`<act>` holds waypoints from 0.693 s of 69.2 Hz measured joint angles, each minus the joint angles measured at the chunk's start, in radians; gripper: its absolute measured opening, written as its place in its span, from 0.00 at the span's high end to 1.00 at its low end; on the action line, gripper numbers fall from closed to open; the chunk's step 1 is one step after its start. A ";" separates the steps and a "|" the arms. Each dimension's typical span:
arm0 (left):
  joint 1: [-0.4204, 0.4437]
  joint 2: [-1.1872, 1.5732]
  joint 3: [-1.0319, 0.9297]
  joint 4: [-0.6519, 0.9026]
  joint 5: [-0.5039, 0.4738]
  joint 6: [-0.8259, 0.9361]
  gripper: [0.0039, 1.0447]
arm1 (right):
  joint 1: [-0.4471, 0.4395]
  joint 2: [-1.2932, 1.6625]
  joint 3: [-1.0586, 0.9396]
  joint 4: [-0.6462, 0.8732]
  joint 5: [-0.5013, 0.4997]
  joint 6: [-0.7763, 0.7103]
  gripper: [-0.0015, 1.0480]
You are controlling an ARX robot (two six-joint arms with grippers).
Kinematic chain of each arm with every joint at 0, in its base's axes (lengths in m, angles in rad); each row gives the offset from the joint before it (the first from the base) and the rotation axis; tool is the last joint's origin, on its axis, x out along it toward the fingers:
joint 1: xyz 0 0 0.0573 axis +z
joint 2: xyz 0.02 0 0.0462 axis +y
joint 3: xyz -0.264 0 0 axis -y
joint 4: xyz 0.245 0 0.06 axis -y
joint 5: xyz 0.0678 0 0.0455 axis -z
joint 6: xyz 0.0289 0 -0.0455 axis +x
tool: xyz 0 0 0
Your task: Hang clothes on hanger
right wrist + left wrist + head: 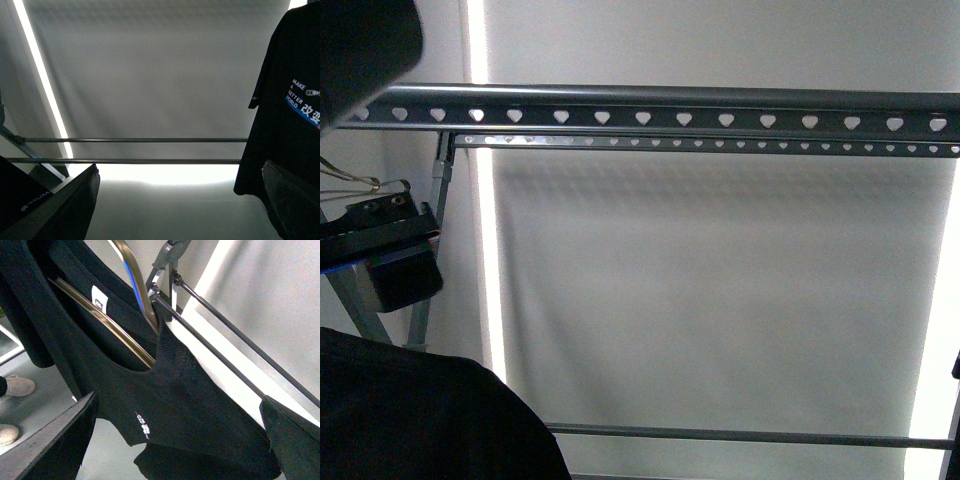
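My left claw (177,400) was released: its fingers (50,440) stood wide apart with nothing pinched between them. Just beyond them hung the black T-shirt (210,415), its neckline threaded over a thin brownish wire hanger (105,324), close beside the joint where the thin crossbars (250,344) met a slanted leg. Whether cloth brushed my fingers I could not tell. My right claw (180,167) was released too and empty. It faced the crossbars low down, with another garment's printed front hanging near their far end, behind its right finger.

Further out, the rack (800,145) carried its top rail (660,100) high across the front view, its heart-shaped holes (602,117) all bare. The shirt was not up there yet; only dark cloth, likely the shirt, showed low on my left.

I judged the step in hand to be taking hold of the wire hanger so the shirt could go up to that rail. To do it well, I would close on the stiff wire near its neck, not on loose fabric, which could slip off the shoulders. I would keep the hanger level while lifting and rise clear of the rail before lowering the hook squarely over it. I would let go only once the rail bore the weight.
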 joint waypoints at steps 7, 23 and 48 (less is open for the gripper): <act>-0.014 0.053 0.042 -0.019 -0.012 -0.032 0.06 | 0.000 0.000 0.000 0.000 0.000 0.000 0.07; -0.008 0.144 0.111 -0.035 -0.030 -0.069 0.06 | 0.000 0.000 0.000 0.000 0.000 0.000 0.07; 0.048 0.261 0.164 -0.014 -0.018 -0.103 0.06 | 0.000 0.000 0.000 0.000 0.000 0.000 0.07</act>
